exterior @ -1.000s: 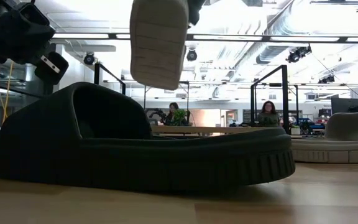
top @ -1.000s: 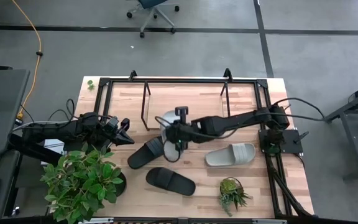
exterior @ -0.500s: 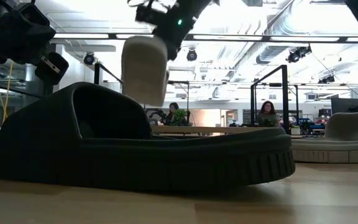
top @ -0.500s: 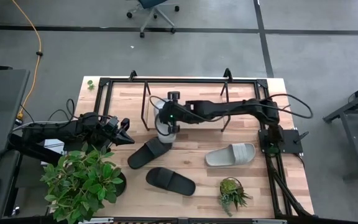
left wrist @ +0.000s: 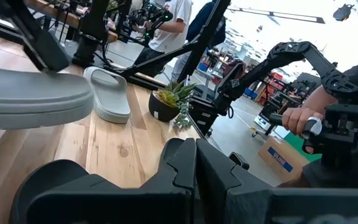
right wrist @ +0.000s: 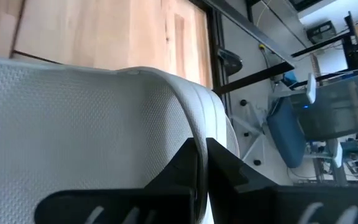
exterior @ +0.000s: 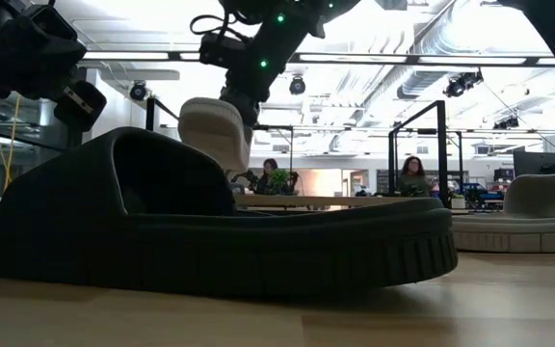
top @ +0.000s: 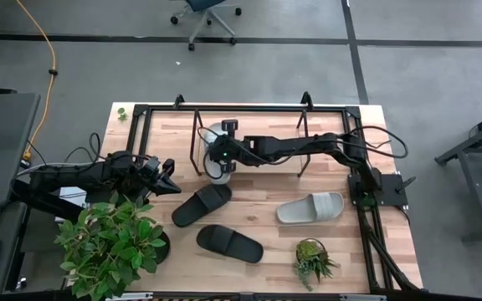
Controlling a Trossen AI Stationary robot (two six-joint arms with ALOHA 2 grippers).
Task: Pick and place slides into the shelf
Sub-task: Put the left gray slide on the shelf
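My right gripper (top: 223, 150) reaches from the table's right into the left part of the shelf (top: 245, 107), a black tube rack on a light wood base. It is shut on a light grey slide (top: 212, 157), which the low view shows tilted (exterior: 214, 130) behind a black slide (exterior: 210, 231). The second grey slide (top: 310, 207) lies sole-down on the table's right. Two black slides (top: 201, 204) (top: 228, 242) lie sole-down near the middle. My left gripper (top: 169, 181) waits shut at the table's left. My right gripper pinches a curved grey edge of the slide (right wrist: 188, 121) between its two fingers (right wrist: 219, 165); which part of the slide that is, I cannot tell. The slide hangs tilted below the gripper. Its lower end is hidden behind the black slide (exterior: 222, 169).
A large leafy plant (top: 111, 242) stands at the near left corner and a small potted plant (top: 312, 259) at the near right. Upright shelf posts (top: 196, 142) (top: 302, 142) flank the held slide. Bare wood shows between the grey slide and the shelf.
My right gripper has carried the grey slide from above the table's middle toward the far left, into the shelf's left part, and down. The slide has gone from hanging sole-on to the low camera to tilted and lower, farther away.
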